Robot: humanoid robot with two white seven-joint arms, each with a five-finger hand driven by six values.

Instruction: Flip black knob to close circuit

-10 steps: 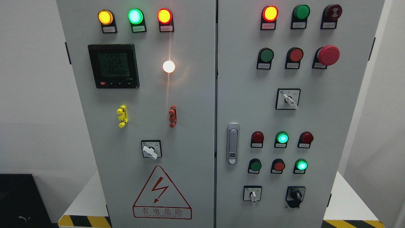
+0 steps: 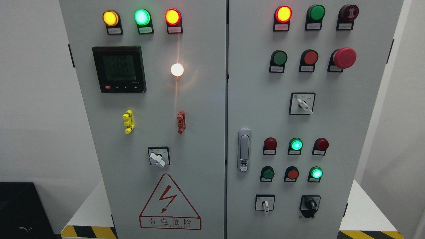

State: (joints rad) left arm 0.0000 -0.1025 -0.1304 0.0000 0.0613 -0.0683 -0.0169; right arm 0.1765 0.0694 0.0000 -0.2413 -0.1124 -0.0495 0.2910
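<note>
Grey cabinet (image 2: 206, 139) stands on a white platform (image 2: 89, 212).

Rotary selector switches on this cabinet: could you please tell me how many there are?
4: white-handled switch on left door; right door holds one mid-height, one bottom, plus the black knob.

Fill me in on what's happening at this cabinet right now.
Nothing is being handled at this moment: neither robot hand shows in the head view. The camera faces a grey electrical cabinet with two doors. The black knob sits at the lower right of the right door, untouched, beside a white-handled selector switch. Several indicator lamps are lit, among them a green lamp at top left, and the meter shows readings.
</note>
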